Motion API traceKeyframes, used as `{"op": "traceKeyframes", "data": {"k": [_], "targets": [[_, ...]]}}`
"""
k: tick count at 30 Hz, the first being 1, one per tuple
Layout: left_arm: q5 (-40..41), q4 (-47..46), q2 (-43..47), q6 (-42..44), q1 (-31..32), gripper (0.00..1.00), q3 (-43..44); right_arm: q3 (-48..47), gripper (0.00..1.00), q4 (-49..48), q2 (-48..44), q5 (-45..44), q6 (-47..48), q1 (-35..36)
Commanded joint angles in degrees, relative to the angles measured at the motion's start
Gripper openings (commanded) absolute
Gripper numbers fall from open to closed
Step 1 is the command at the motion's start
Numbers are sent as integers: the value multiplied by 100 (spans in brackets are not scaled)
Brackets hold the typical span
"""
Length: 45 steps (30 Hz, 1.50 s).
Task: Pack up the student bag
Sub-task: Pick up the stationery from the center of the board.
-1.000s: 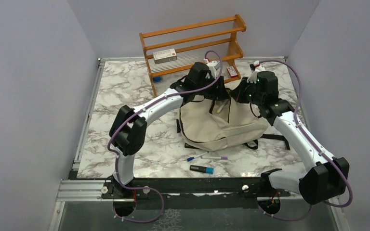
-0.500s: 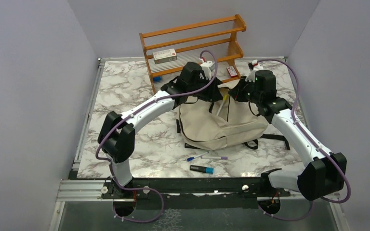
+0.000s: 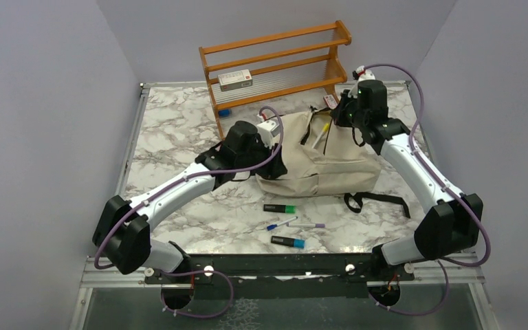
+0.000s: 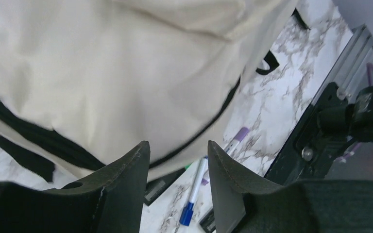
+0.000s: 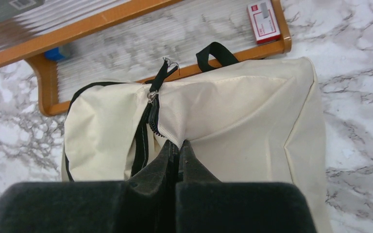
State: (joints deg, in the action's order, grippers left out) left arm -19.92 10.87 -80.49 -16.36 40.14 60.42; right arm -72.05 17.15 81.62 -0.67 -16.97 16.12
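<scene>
The beige student bag (image 3: 316, 158) lies in front of the rack, its black zipper (image 5: 150, 114) open at the top. A pen (image 3: 320, 133) sticks out of the opening. My right gripper (image 3: 338, 118) is shut on the bag's fabric beside the zipper (image 5: 178, 144) and holds that edge up. My left gripper (image 3: 267, 167) is open and empty, hovering by the bag's near-left side (image 4: 177, 145). On the table near the bag lie a green marker (image 3: 279, 207), a blue pen (image 3: 278, 223), a purple pen (image 3: 307, 225) and a blue-capped marker (image 3: 288, 241).
A wooden rack (image 3: 275, 51) stands at the back, with a white box (image 3: 235, 79) on a shelf, a red box (image 5: 264, 19) and a small blue item (image 3: 225, 112) at its foot. Black bag straps (image 3: 378, 199) trail to the right. Walls close in both sides.
My left arm has pulled back from the bag's opening toward the near left. My right gripper moved toward the rack, dragging the bag with it. The green marker now shows.
</scene>
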Motion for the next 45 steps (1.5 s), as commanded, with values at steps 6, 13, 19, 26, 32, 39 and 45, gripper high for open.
{"op": "traceKeyframes", "data": {"k": [6,13,19,26,32,39,45], "targets": [[-661,251,376,1384,190,50,-853,-731,1,-505,185,-467,269,-83],[-616,308,130,2805,612,54,-1022,-319,0,-475,-127,-332,168,-83],[-527,-986,585,4062,758,60,-1884,91,0,-381,-399,-111,72,-83],[-780,-784,239,5527,751,66,-1818,401,1,-358,-666,-19,18,-83],[-1327,-21,-567,6305,758,64,-1312,491,0,-300,-783,25,-43,-83],[-1646,392,-1285,6524,751,55,-913,572,0,-240,-897,22,-12,-80],[-1702,643,-1472,6523,760,51,-783,568,0,-192,-907,23,10,-83]]}}
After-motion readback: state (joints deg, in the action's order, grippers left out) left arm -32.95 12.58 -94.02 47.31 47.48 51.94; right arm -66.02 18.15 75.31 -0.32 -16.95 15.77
